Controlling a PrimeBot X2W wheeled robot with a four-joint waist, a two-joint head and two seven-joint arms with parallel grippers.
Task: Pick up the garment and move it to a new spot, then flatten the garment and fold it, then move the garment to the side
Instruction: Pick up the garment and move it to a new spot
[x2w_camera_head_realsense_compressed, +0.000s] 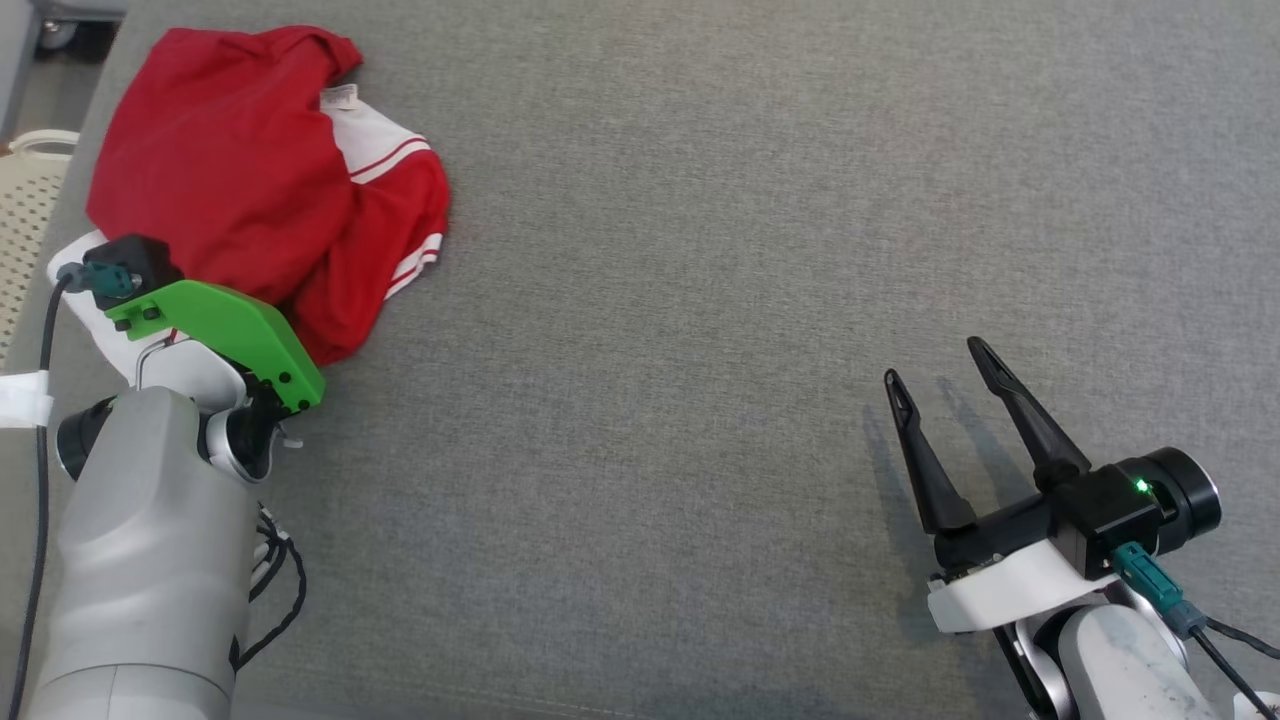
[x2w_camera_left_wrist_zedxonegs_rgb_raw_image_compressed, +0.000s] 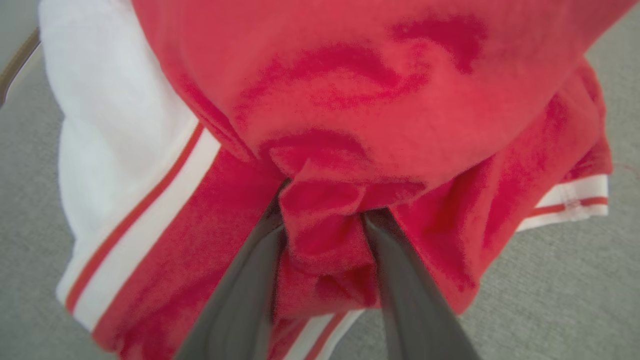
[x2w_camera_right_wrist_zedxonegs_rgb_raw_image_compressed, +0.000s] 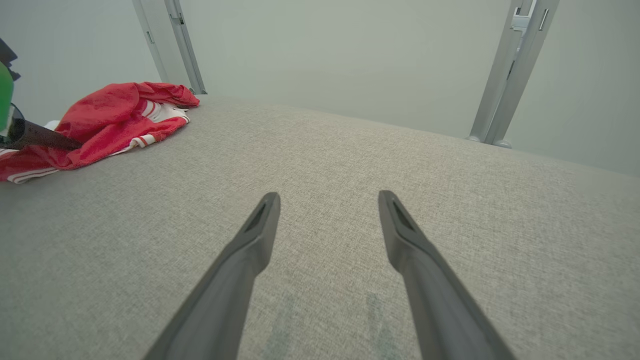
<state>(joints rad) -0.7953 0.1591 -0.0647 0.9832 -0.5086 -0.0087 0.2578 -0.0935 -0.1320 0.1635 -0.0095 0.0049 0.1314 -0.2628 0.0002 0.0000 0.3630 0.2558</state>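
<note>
Surface (x2w_camera_head_realsense_compressed: 750, 250): grey woven top before you | garment (x2w_camera_head_realsense_compressed: 230, 170): red with white striped trim, crumpled at the far left | left gripper (x2w_camera_left_wrist_zedxonegs_rgb_raw_image_compressed: 325, 210): at the garment's near edge, jaws wide, a red fold bunched between them | right gripper (x2w_camera_head_realsense_compressed: 935, 365): near right, jaws wide apart, well clear of the garment.

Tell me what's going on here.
The robot is starting on the red and white garment, which lies crumpled at the far left of the grey surface. Its left gripper is pushed into the heap, fingers apart with a bunch of red cloth between them; no firm pinch shows yet. The right gripper hangs open over bare surface on the right, holding nothing. Nothing is flattened or folded.
</note>
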